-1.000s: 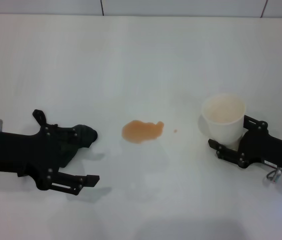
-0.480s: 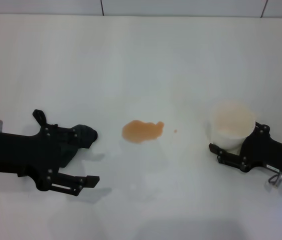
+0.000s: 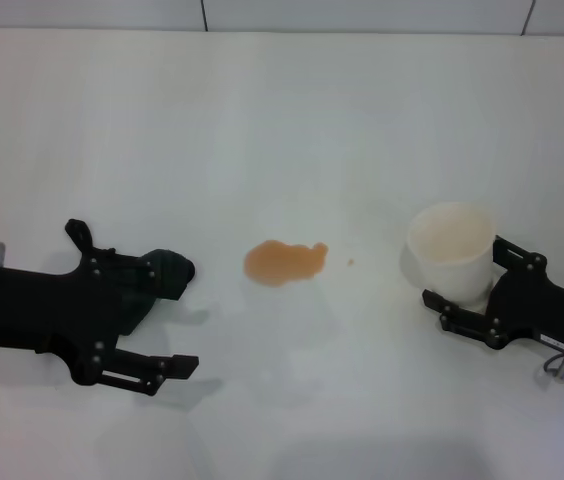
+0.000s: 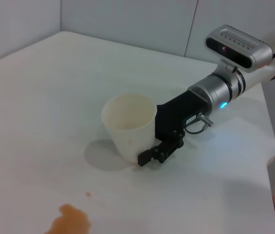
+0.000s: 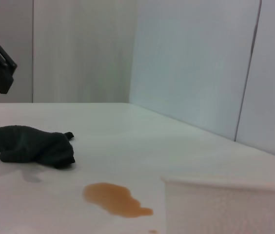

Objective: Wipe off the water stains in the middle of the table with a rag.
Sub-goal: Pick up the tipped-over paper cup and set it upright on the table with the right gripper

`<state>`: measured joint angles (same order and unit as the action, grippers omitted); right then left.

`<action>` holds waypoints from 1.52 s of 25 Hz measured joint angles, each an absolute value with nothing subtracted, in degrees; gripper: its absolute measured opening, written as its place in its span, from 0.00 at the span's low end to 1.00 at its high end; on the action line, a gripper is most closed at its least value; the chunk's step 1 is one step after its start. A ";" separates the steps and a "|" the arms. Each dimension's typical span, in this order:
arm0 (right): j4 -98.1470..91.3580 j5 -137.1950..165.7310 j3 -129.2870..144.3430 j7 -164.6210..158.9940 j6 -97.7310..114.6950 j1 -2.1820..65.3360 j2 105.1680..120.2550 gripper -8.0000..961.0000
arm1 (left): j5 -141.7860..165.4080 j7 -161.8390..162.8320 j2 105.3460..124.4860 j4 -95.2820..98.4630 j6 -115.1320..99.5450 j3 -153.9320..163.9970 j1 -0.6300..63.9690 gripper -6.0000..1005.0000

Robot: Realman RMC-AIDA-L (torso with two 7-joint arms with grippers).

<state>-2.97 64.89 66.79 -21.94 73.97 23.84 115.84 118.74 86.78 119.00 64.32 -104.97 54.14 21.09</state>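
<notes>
The water stains (image 3: 284, 261) are an orange-brown blotch with a tiny speck (image 3: 351, 263) on the white table (image 3: 282, 120). They also show in the right wrist view (image 5: 115, 199) and the left wrist view (image 4: 69, 222). The dark rag (image 3: 170, 270) lies left of the blotch, partly hidden under my left gripper (image 3: 177, 315), which is open. In the right wrist view the rag (image 5: 30, 144) lies flat on the table with a left fingertip (image 5: 0, 66) well above it. My right gripper (image 3: 459, 272) is shut on a white paper cup (image 3: 450, 245) right of the stain.
The cup (image 4: 127, 126) stands upright, held by the right arm (image 4: 210, 92). A tiled wall runs behind the table's far edge (image 3: 282, 30). The table's right edge (image 4: 271, 146) is close beyond the right arm.
My right gripper has moved the cup slightly toward me, after a brief swing to the right. The left gripper, rag and stain have not moved.
</notes>
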 joint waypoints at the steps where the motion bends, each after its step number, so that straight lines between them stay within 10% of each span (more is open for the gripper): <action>1: -2.99 64.89 66.79 -22.03 73.99 23.80 115.80 0.83 | 118.74 86.79 119.00 64.48 -104.97 54.14 21.06 0.84; 38: -3.90 64.98 69.11 -25.05 73.61 22.81 114.82 0.90 | 118.74 87.01 119.00 65.41 -104.94 54.11 20.52 0.84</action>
